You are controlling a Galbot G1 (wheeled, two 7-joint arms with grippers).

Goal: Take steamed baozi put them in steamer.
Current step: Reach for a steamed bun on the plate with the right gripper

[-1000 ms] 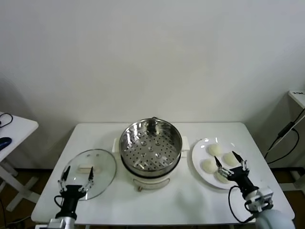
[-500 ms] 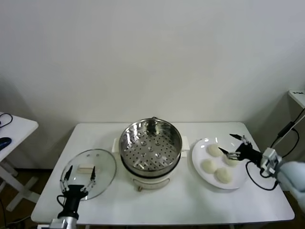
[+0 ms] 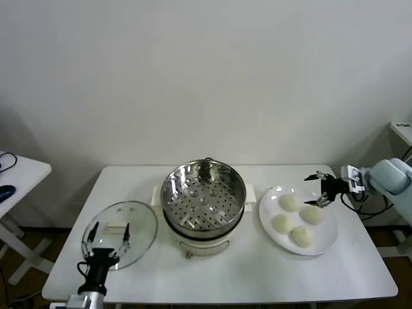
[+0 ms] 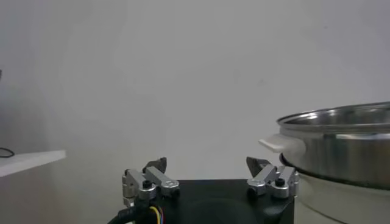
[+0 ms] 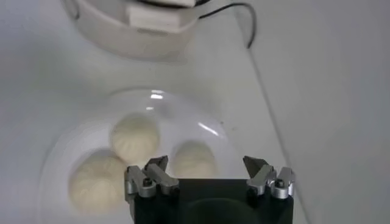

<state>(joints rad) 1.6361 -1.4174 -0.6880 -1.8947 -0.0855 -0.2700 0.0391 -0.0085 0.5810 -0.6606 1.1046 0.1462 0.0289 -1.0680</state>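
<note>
Right gripper now raised off the plate, right of steamer, jaws wide open, empty; no readable writing.

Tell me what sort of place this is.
Probably a robot test room staged as a kitchen: a bare white table against a blank wall, holding only a steamer, a glass lid and a plate of buns.

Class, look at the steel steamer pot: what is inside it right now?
Inside the steamer only its perforated tray shows; no baozi are in it. All four baozi sit on the white plate. Whatever lies below the tray is hidden.
</note>
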